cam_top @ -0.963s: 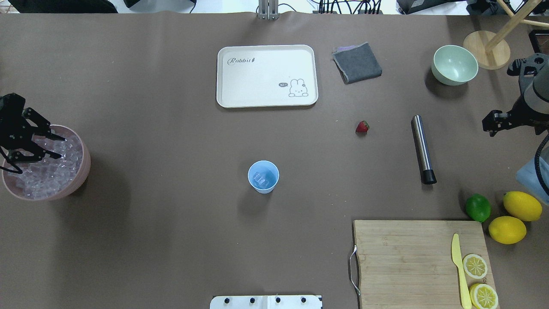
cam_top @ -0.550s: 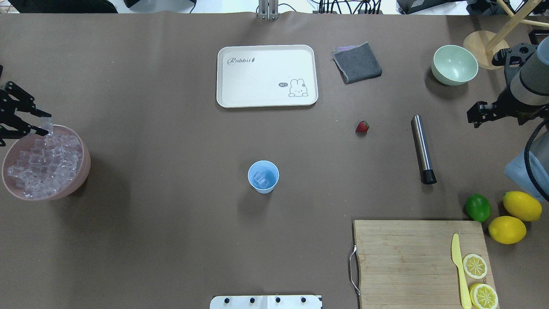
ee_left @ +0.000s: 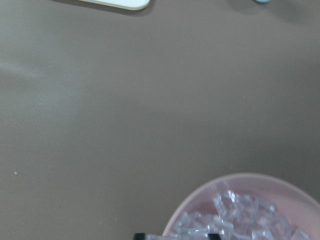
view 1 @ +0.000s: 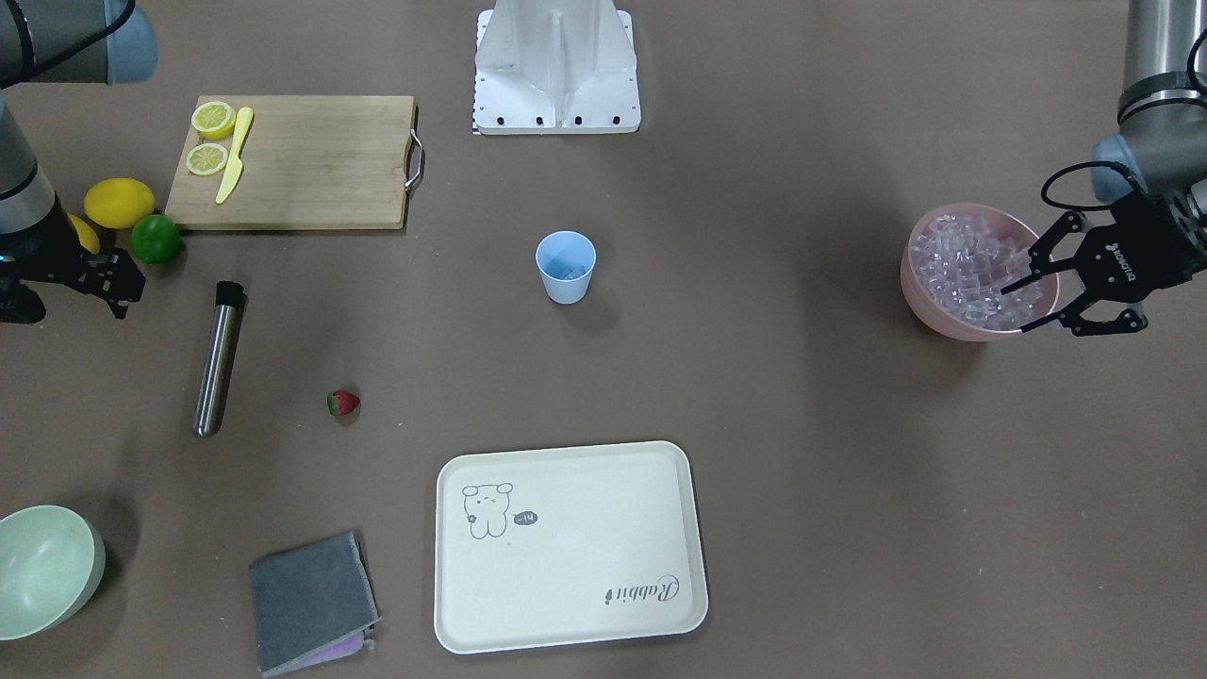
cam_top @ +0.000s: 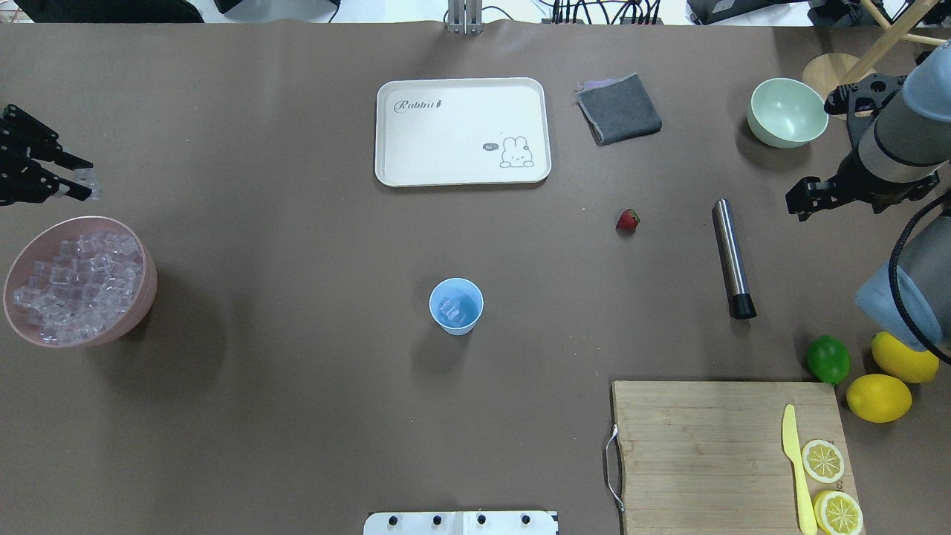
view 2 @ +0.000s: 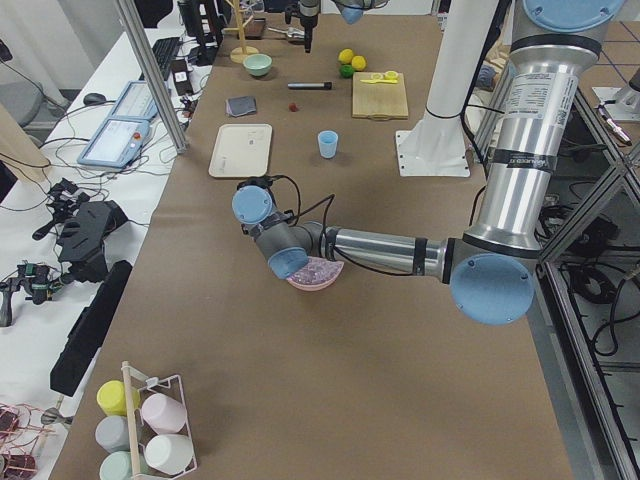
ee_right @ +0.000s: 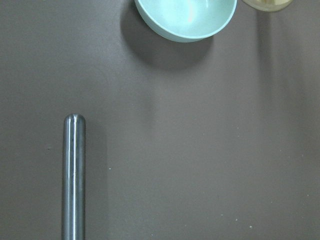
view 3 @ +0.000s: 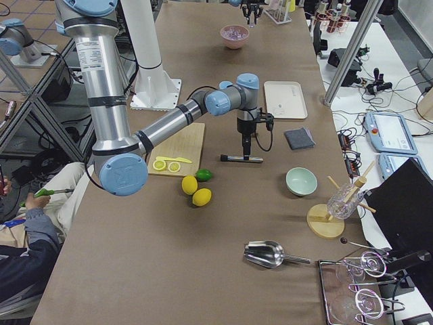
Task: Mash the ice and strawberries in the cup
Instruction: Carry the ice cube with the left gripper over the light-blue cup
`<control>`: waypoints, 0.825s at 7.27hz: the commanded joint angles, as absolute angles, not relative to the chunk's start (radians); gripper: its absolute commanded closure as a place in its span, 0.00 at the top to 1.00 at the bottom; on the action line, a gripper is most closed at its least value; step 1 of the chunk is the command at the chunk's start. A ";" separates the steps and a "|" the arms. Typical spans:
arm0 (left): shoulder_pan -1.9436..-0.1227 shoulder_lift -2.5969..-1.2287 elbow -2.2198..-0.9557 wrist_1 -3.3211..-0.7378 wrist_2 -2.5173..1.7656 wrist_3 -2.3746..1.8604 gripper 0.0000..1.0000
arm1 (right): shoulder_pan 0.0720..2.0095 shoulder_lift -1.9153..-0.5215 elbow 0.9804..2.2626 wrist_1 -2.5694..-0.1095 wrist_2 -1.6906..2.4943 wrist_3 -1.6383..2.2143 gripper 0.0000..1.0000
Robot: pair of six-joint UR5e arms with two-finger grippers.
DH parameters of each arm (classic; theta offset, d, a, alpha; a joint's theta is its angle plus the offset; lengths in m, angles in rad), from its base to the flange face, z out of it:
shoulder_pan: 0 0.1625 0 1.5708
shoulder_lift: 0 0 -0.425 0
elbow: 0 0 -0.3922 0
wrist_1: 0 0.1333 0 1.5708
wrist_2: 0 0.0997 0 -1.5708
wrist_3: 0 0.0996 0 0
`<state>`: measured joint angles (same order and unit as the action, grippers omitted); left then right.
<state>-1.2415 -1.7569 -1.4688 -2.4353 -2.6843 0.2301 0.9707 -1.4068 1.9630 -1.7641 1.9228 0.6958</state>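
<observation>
We see ice [cam_top: 453, 310] in the cup [cam_top: 456, 327]; left hand [cam_top: 83, 180] pinches another cube [cam_top: 89, 180] near the counter's [cam_top: 297, 416] left edge. Strawberry [cam_top: 628, 219] and metal muddler [cam_top: 732, 258] untouched; right hand [cam_top: 799, 202] grip: open, empty.

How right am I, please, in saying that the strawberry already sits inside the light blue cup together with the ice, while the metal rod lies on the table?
One detail is wrong. The strawberry is not in the cup; it lies on the table between the tray and the metal rod. The cup holds only ice, as the overhead exterior view shows.
</observation>
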 commanded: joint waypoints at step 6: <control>-0.929 -1.955 -1.652 -2.441 -2.418 -0.447 0.00 | 0.963 -1.391 1.963 -1.764 1.916 0.661 1.00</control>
<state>-1.0211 -1.9110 -1.6268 -2.4403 -2.5159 -0.3399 0.9622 -1.3901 1.9635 -1.7640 1.9206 0.6782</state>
